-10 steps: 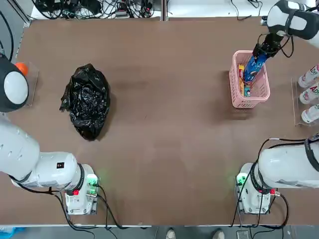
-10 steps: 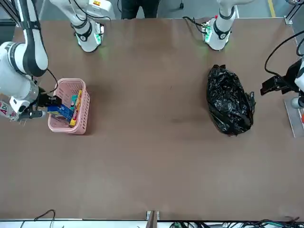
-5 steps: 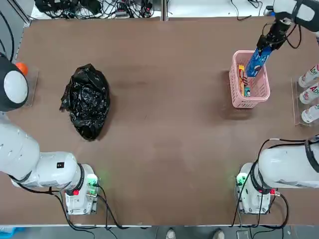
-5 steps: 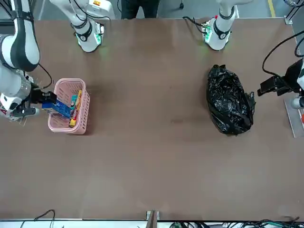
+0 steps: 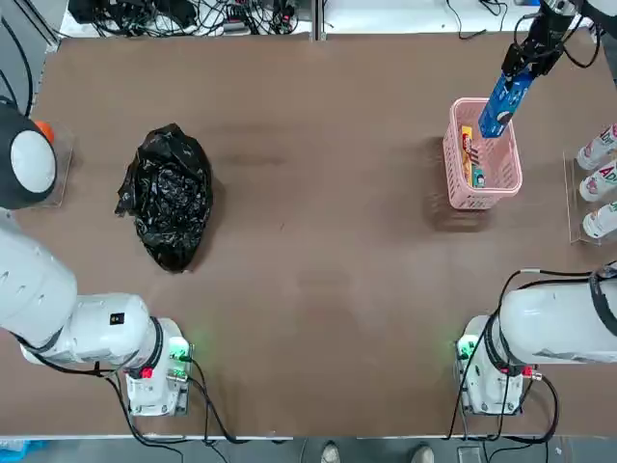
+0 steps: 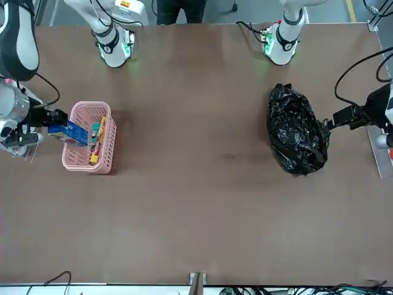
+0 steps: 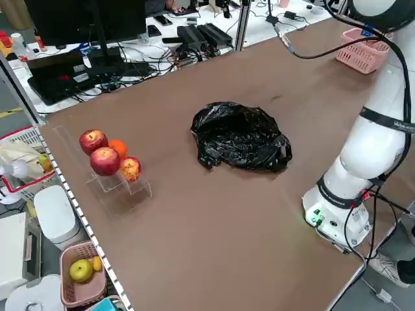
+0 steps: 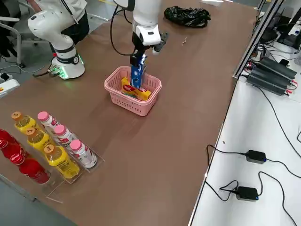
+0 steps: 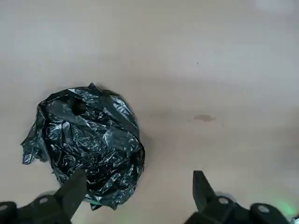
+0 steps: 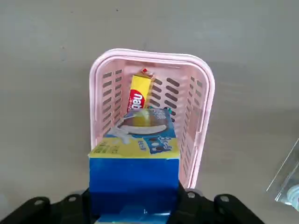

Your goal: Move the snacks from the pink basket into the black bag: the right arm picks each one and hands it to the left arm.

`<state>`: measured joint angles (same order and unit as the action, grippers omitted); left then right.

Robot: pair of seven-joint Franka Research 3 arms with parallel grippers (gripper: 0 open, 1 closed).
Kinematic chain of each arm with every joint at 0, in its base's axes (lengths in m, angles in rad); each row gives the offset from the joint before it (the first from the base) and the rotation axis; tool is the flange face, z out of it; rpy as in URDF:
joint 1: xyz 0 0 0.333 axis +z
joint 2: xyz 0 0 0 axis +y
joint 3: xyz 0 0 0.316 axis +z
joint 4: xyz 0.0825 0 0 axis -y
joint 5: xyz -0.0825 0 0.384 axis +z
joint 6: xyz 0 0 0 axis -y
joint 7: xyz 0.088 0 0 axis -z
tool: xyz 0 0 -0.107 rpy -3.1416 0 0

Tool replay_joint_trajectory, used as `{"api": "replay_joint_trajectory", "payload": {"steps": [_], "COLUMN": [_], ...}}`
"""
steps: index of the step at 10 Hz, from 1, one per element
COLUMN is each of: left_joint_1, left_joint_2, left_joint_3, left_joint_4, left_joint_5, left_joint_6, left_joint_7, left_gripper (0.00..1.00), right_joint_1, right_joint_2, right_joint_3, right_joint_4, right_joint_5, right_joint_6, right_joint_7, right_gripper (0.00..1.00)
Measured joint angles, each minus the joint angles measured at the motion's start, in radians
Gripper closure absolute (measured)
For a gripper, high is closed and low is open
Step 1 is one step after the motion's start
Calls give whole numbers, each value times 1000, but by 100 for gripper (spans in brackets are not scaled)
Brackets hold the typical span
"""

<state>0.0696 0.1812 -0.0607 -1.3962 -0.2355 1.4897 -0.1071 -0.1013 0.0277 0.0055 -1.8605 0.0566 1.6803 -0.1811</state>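
Pincer of the right arm (image 8: 138, 55) gripping the blue box, above the pink basket.

Blue box (image 8: 137, 73) hangs long side down from the right pincer, over the pink basket (image 10: 208, 88); yellow packet (image 10: 139, 91) lies inside; the left pincer (image 9: 140, 193), open near the black bag (image 9: 96, 140), is well apart across the surface (image 5: 318, 251), so the handover likely needs both arms brought together.

Robotics lab, paired robot arms (image 6: 284, 34) at a table (image 6: 202, 184), cables (image 5: 193, 14), monitor (image 7: 87, 19), person (image 6: 181, 11) standing behind
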Motion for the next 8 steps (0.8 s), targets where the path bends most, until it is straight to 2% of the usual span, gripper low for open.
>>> {"api": "replay_joint_trajectory", "payload": {"steps": [2,5,8], "left_joint_1": [-5,-10,-26], "left_joint_2": [10,23,36], "left_joint_3": [-2,-6,-10], "left_joint_4": [0,0,-1], "left_joint_5": [-34,-40,-122], "left_joint_6": [7,15,50], "left_joint_7": [-131,-280,-445], "left_gripper": [0,0,0], "right_joint_1": [26,49,125], "right_joint_2": [0,0,2], "right_joint_3": [2,2,5], "right_joint_4": [16,16,16], "right_joint_5": [33,197,359], "right_joint_6": [-28,-39,-17], "right_joint_7": [40,63,144], "right_gripper": [46,46,46]}}
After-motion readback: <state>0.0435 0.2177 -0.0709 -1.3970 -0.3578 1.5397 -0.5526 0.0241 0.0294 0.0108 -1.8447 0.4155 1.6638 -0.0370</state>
